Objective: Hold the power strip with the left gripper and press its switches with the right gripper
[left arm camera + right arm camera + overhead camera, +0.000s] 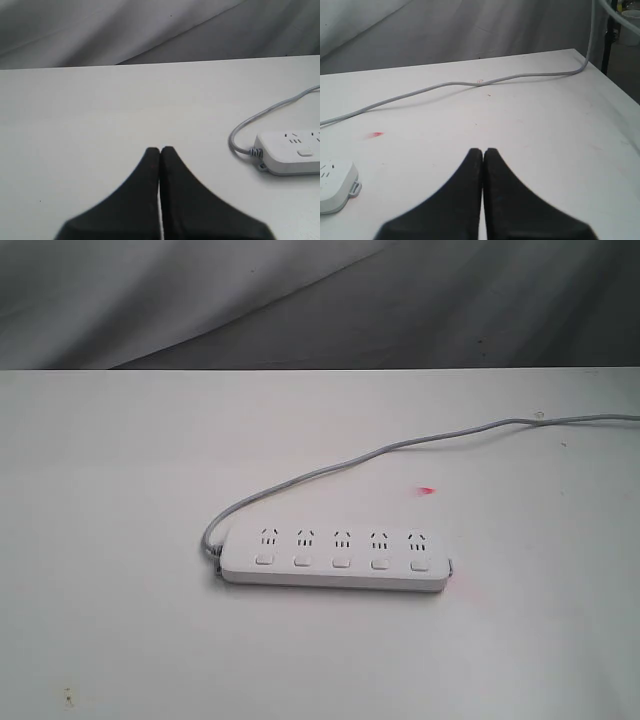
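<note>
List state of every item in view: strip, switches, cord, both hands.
Long flat white plastic power strip: flat on white table, five outlets empty, unheld.
Five small white push-button switches: untouched; on/off cannot tell.
Thin grey cord: slack, trailing across table.
Left hand: shut, empty, off the strip.
Right hand: shut, empty, off the strip.

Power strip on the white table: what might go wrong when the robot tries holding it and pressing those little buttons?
1. The power strip lies loose, and the left gripper is shut and apart from it; pressed before it is pinned, it may slide.
2. The switches sit close together under the outlets, so the right gripper could hit a neighbour.
3. The cord loops out of one end; an arm might snag it.
</note>
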### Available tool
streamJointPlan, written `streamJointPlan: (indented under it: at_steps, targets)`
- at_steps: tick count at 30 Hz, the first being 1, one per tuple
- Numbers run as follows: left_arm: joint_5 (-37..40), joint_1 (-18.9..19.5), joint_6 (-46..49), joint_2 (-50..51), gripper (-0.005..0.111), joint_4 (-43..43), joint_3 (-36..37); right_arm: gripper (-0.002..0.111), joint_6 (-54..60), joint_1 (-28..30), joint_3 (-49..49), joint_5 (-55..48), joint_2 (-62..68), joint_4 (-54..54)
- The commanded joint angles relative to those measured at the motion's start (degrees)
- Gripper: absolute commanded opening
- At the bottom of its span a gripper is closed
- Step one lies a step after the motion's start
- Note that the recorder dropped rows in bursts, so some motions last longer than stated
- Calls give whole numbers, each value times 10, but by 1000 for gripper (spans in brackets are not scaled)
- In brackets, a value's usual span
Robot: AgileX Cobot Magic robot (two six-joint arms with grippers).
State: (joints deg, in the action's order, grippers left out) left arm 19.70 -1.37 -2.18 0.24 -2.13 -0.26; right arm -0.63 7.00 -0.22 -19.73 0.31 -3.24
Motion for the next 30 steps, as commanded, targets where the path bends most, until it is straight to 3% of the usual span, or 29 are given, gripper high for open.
streamJointPlan:
  at_steps: [1,9,16,26,30]
  targets:
    - [-3,0,-4,-2,1,-2,3,0,1,-2,2,1,-3,5]
    - [-3,0,-4,-2,1,-2,3,0,1,-2,2,1,-3,5]
    - [-3,-46,-4,-2,1,-2,3,0,1,-2,2,1,-3,5]
    - [-2,-45,27,-2,1,1,3,0,1,-2,2,1,-3,5]
    - [27,-45,58,-2,1,21,-59,0,1,-2,2,1,-3,5]
